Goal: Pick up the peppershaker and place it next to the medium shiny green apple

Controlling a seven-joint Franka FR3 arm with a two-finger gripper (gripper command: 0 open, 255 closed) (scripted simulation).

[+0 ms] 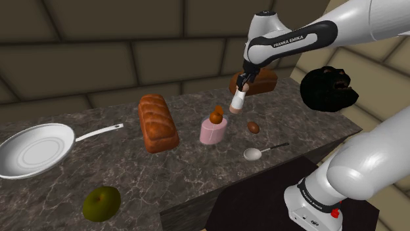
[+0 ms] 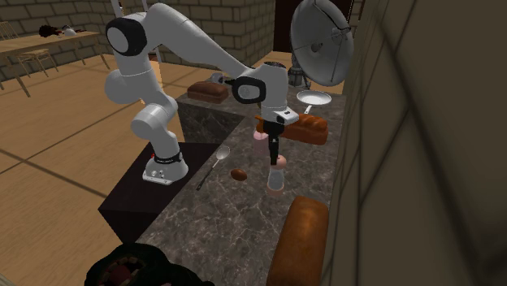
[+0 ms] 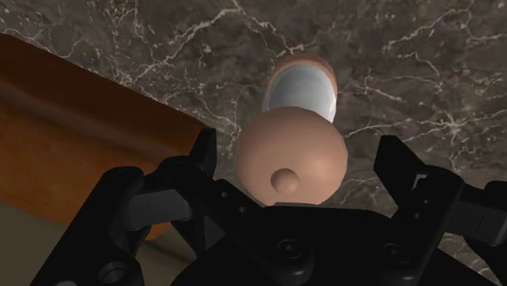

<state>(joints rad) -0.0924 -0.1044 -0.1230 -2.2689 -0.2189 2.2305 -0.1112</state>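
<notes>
1. Pincer (image 1: pixel 241 86) first: my two fingers (image 3: pixel 205 162) stand either side of the peppershaker (image 3: pixel 290 158), at its round pinkish head. In the shoulder view it still stands on the dark veined counter (image 1: pixel 197 177), and I judge it not yet clamped, as the wrist view shows a wide gap at each finger.
2. There is no hold yet, and the pale body stands on the counter below the head. Once I hold it, I should travel smoothly, because a jerk could swing it or let it slip.
3. Just below and beside me stands a pink cylinder (image 1: pixel 212 133) with a brown thing on top, and beyond it lies a bread loaf (image 1: pixel 158 123). I judge that the way to the goal passes over or near both, so height comes before sideways travel.
4. The green apple (image 1: pixel 102 202) lies well apart, near the counter's front edge at the shoulder view's lower left, with a frying pan (image 1: pixel 36 149) behind it.
5. I would aim for bare counter just beside the apple, away from the edge. There I would bring the shaker upright, lower it until its base rests, then let go. A nudge could roll the apple off.
</notes>
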